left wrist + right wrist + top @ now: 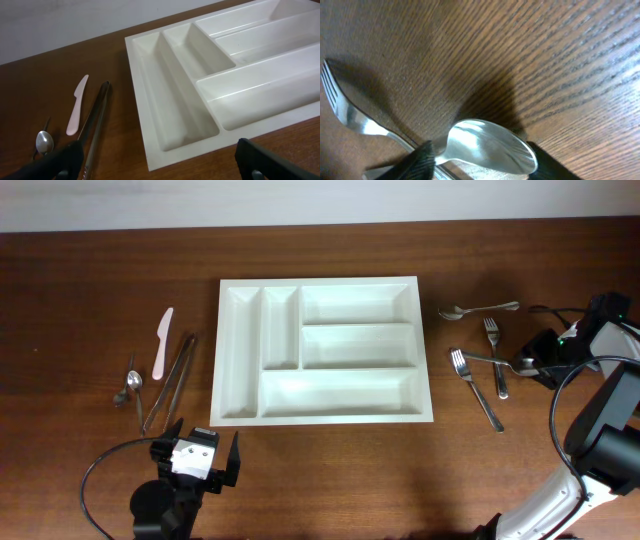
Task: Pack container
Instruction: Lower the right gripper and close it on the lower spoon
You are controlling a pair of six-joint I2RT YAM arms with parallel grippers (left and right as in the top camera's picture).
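- Table (80, 280): brown wood, it carries all the things.
- Container (320, 418): a white tray with five compartments, lying in the middle of the table.
- Left end effector (203, 442): fingers wide apart, near the front left corner of the container.
- Right end effector (526, 366): right of the container, closing on a spoon (490, 147), with a fork (350, 107) just beside.

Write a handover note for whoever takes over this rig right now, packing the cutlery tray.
Left gripper: open, empty, by the tray's near left corner.
Right gripper: closing on a spoon's bowl, right of the tray.
Tray empty. Left of it: plastic knife, tongs, small spoon. Right: another spoon, a fork, a second fork.
Done: nothing packed. Left: all the cutlery.
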